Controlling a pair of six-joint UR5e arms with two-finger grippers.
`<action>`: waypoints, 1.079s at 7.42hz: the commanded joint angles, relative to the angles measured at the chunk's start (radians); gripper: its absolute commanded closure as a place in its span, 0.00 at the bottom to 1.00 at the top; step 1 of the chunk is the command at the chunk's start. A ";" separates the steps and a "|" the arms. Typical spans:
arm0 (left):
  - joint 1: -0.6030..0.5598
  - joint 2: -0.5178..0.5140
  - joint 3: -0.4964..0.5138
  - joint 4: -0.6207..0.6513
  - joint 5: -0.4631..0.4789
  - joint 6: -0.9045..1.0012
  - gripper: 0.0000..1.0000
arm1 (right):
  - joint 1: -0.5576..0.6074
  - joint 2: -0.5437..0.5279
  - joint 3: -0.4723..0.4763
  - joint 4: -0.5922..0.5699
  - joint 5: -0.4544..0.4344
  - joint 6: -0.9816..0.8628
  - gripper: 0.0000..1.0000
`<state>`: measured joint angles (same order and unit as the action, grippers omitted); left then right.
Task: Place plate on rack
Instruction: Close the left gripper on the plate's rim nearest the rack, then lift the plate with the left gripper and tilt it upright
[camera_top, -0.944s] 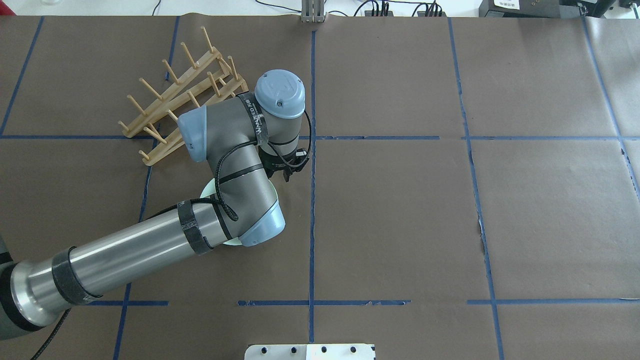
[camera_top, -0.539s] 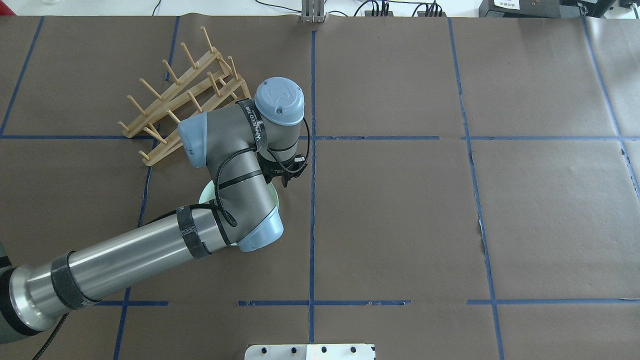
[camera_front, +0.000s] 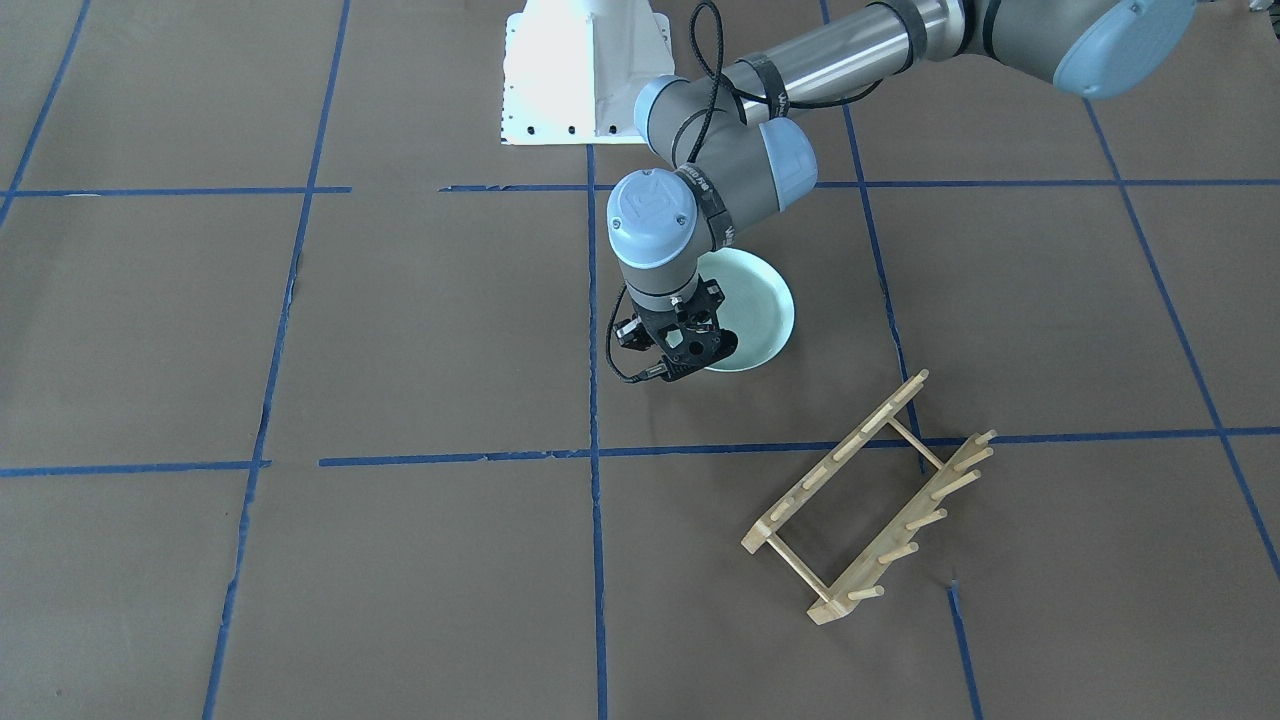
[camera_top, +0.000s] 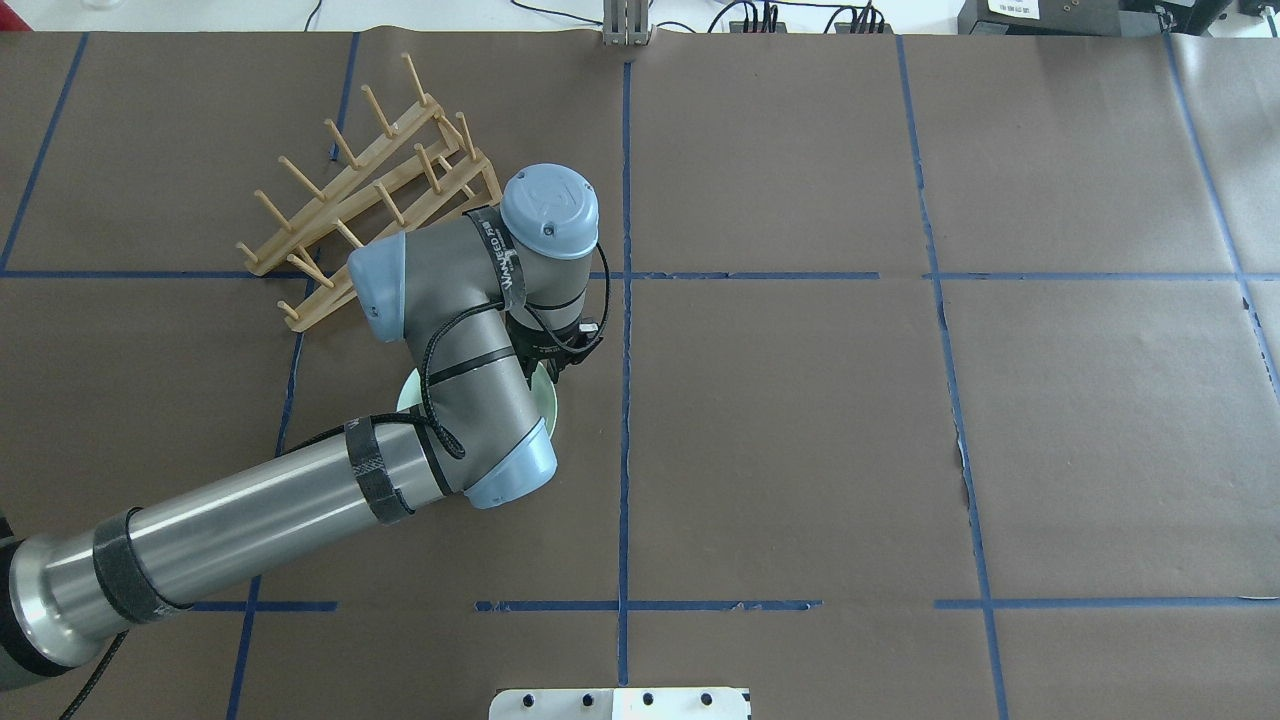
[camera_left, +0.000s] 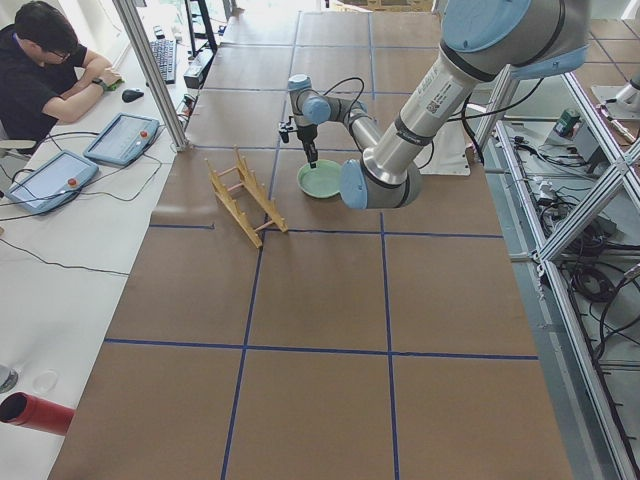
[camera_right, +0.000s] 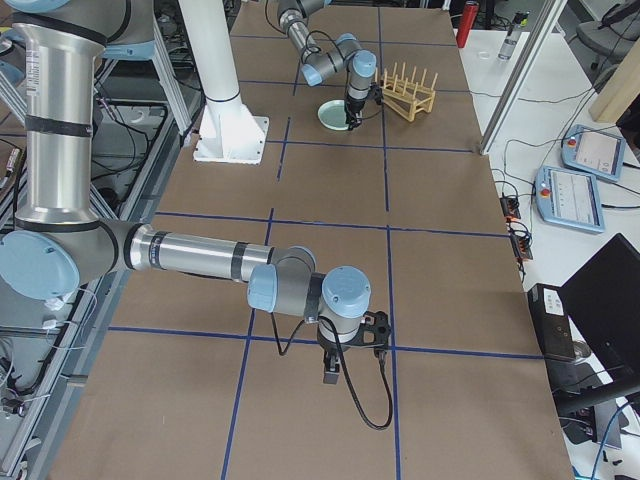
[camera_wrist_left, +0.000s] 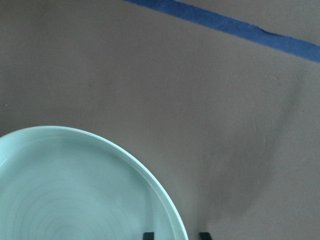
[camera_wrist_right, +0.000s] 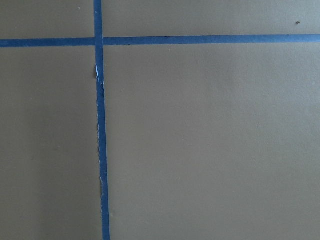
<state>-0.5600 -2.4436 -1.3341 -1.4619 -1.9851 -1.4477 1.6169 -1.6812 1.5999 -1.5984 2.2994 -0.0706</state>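
Observation:
The pale mint-green plate (camera_front: 757, 300) lies flat on the brown table, partly under my left arm in the overhead view (camera_top: 546, 398). My left gripper (camera_front: 690, 348) points down at the plate's edge on the right in the overhead view. In the left wrist view the plate (camera_wrist_left: 75, 190) fills the lower left, and the two fingertips (camera_wrist_left: 148, 234) stand open on either side of its rim. The wooden rack (camera_front: 868, 500) stands empty beyond the plate (camera_top: 370, 190). My right gripper (camera_right: 352, 345) hangs over bare table far from both. I cannot tell whether it is open or shut.
The white robot base plate (camera_front: 580, 80) sits at the robot's side of the table. Blue tape lines (camera_top: 624, 300) cross the brown cover. An operator (camera_left: 45, 70) sits at a desk beyond the table's far edge.
My left wrist has moved back toward the robot and lower, closing in on the plate's rim. The plate and rack have not moved.

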 joint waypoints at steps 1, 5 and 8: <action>0.000 0.001 -0.002 -0.003 -0.003 0.000 0.75 | 0.001 0.000 0.000 0.000 0.000 0.000 0.00; -0.039 0.009 -0.097 -0.006 -0.055 -0.087 1.00 | 0.001 0.000 0.000 0.000 0.000 0.000 0.00; -0.154 0.011 -0.259 -0.044 -0.087 -0.143 1.00 | 0.001 0.000 0.000 0.000 0.000 0.000 0.00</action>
<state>-0.6574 -2.4342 -1.5128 -1.4875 -2.0662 -1.5797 1.6183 -1.6813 1.5999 -1.5984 2.2994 -0.0706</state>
